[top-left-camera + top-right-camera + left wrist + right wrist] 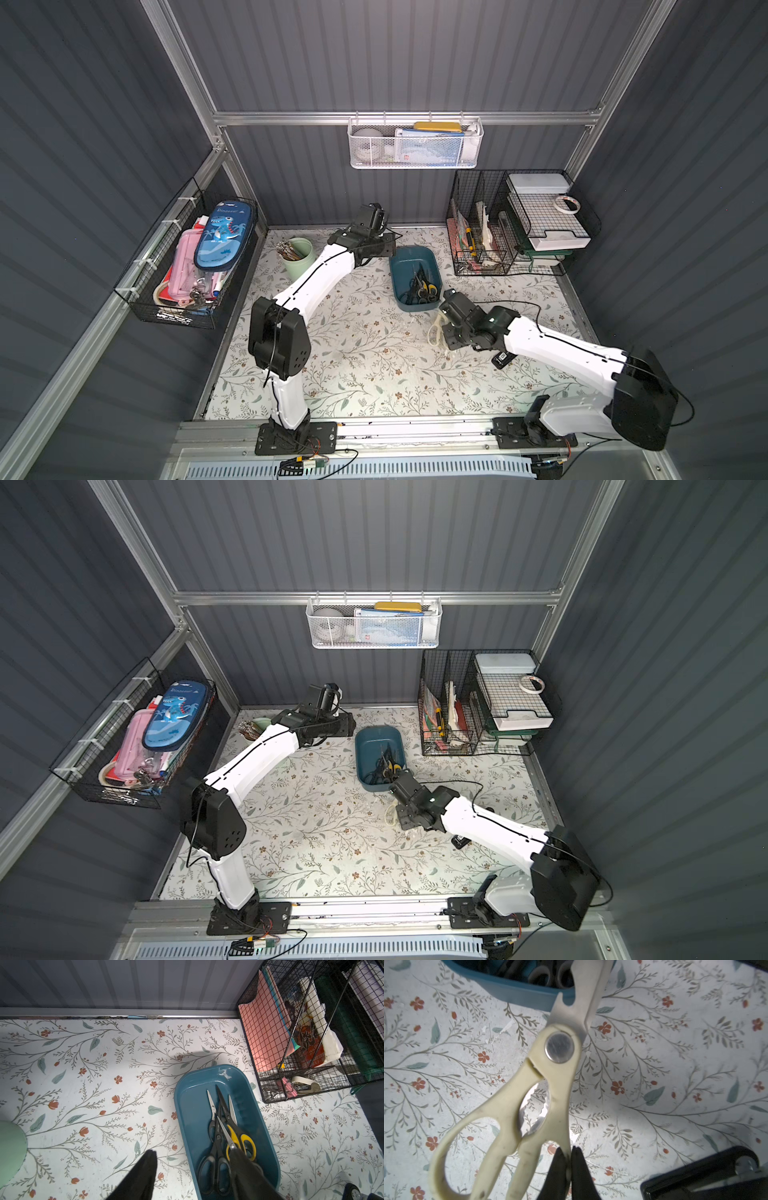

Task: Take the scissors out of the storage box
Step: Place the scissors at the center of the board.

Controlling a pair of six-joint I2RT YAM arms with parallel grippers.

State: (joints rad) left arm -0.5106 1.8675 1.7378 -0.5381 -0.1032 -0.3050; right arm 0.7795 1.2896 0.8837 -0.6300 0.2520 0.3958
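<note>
The right tool [568, 1150] has its tips pressed together on the thin edge of one handle loop of the cream shears [559, 1068]. The shears sit just outside the near end of the teal box [517, 989], with the handles toward the arm and the blades reaching back across the box's corner. I can't tell whether they rest on the bench [365, 353] or hang a little above it.

The other scissors [218, 1136] lie heaped inside the box with their blades crossed: a yellow-handled pair [242, 1140] among black-handled ones. The left tool [193, 1151] is spread and empty, and in both top views it is between the mint cup [298, 259] and the far side of the box. From its wrist camera one finger overlaps the handles, but it is well above them and doesn't touch them.

By my reckoning one pair is out and several are left. The next move looks like laying the shears flat on bare bench, clear of the box and of the black bar [706, 1176] by the right arm, and then letting go. After that the heap wants a grip on a top handle loop, so the crossed blades don't drag their neighbours along.

The only word I can read is "Dinosaur", on the blue pencil case [222, 235] in the wire basket [174, 320] on the left wall. The black bar carries a small white label and a booklet [309, 1047] in the wire rack [270, 1093] has print, but both are too small to make out. I see no brand on any of the scissors.
</note>
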